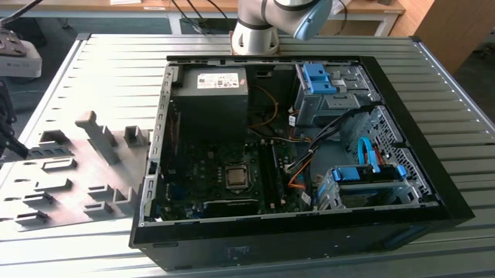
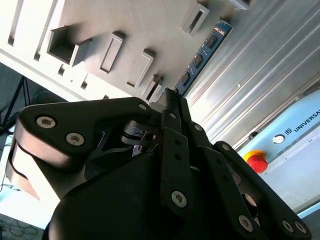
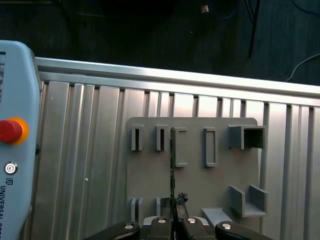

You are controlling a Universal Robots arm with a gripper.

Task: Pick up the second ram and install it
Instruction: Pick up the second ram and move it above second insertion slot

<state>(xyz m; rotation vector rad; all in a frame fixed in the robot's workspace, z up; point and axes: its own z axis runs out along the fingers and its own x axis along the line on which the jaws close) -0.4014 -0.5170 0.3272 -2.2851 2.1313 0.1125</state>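
Observation:
My gripper [image 2: 172,100] is shut on the second ram [image 2: 202,57], a thin blue-green stick with dark chips that points away from the fingers. In the first wrist view the ram [image 3: 172,165] shows edge-on as a thin dark line rising from the gripper [image 3: 174,202], over the grey holder plate [image 3: 195,180] with its slotted blocks. The open computer case [image 1: 418,174] lies on the table in the exterior view. Its motherboard [image 1: 201,168] has long black slot rails [image 1: 268,168] beside the CPU socket [image 1: 236,176].
The grey holder plate [image 1: 69,174] lies on the ribbed aluminium table [image 1: 116,69] at the exterior view's left of the case. A light-blue teach pendant [image 3: 15,150] with a red button [image 3: 10,131] rests beside the plate. Cables and drive cages [image 1: 363,179] crowd the case's other side.

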